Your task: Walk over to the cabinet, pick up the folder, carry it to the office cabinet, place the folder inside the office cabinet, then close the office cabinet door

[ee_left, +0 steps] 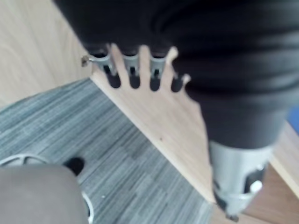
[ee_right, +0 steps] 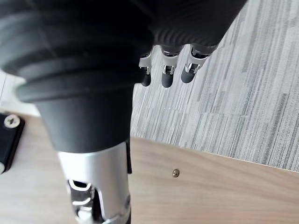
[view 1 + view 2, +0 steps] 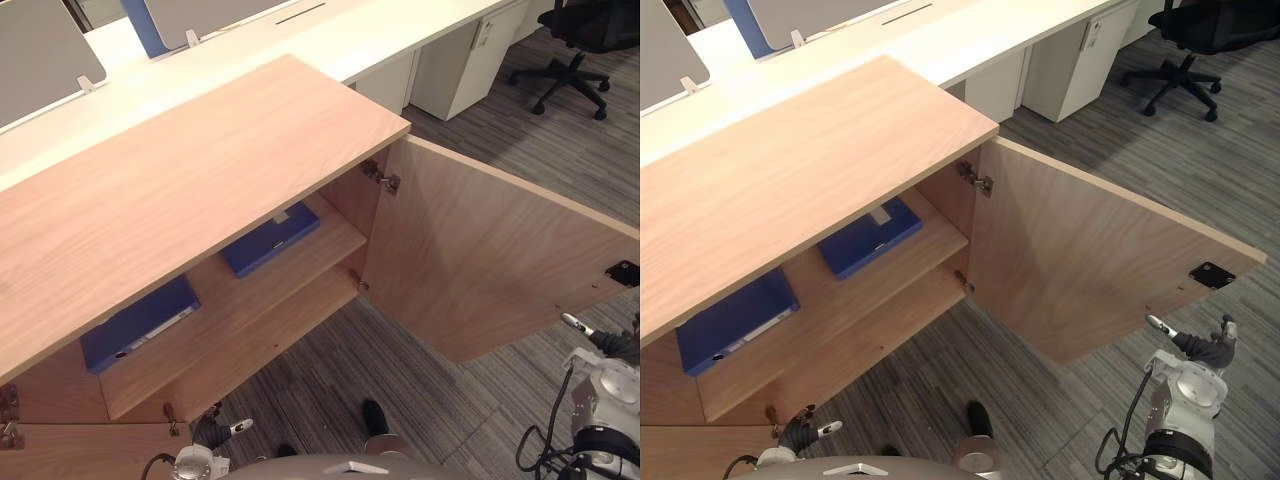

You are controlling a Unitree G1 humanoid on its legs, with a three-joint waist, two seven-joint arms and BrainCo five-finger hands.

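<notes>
Light-wood office cabinet [image 3: 200, 170] stood w/ its wooden door [image 3: 480, 260] swung wide open over grey striped carpet floor [image 3: 400, 380]. On the inner wooden shelf [image 3: 250, 300] lay 2 folders: flat blue folder [image 3: 270, 238] towards the hinge side, second blue folder [image 3: 140, 322] further left, well apart; can't tell which is the task's. Left hand [image 3: 798, 432] hung low in front of the cabinet bottom, fingers [image 1: 133, 70] relaxed, empty. Right hand [image 3: 1200, 348] was just beside the door's outer edge, fingers loose, holding nothing. Long white desk [image 3: 330, 40] and black office chair [image 3: 575, 40] behind.
</notes>
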